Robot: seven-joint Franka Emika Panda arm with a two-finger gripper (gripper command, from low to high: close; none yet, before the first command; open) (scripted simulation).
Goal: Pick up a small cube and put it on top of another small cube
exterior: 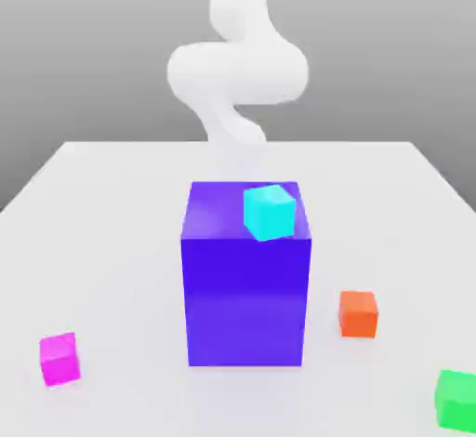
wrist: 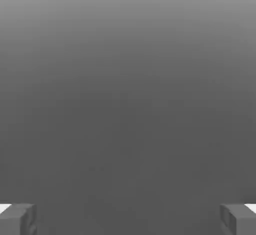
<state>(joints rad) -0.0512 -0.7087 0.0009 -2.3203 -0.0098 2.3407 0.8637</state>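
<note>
Counting four small cubes: cyan cube (exterior: 270,212), orange cube (exterior: 358,314), magenta cube (exterior: 59,359), green cube (exterior: 456,400) | one purple block (exterior: 245,305) | pincer (wrist: 128,219) wide

The smooth white robot arm (exterior: 238,71) is made of rounded, tube-like segments with a matte, plastic-looking finish and no visible seams, screws, cables or markings. A thick horizontal cylinder with softly domed ends forms its widest part, with a narrower curved neck beneath it and another rounded white column above. Soft grey shading gives the surfaces a slightly blurred edge. In the hand view, the two-finger gripper (wrist: 128,220) has blocky dark grey fingertips (wrist: 17,220) with flat faces and squared corners, each backed at its outer side by a small bright white sliver of finger body.
</note>
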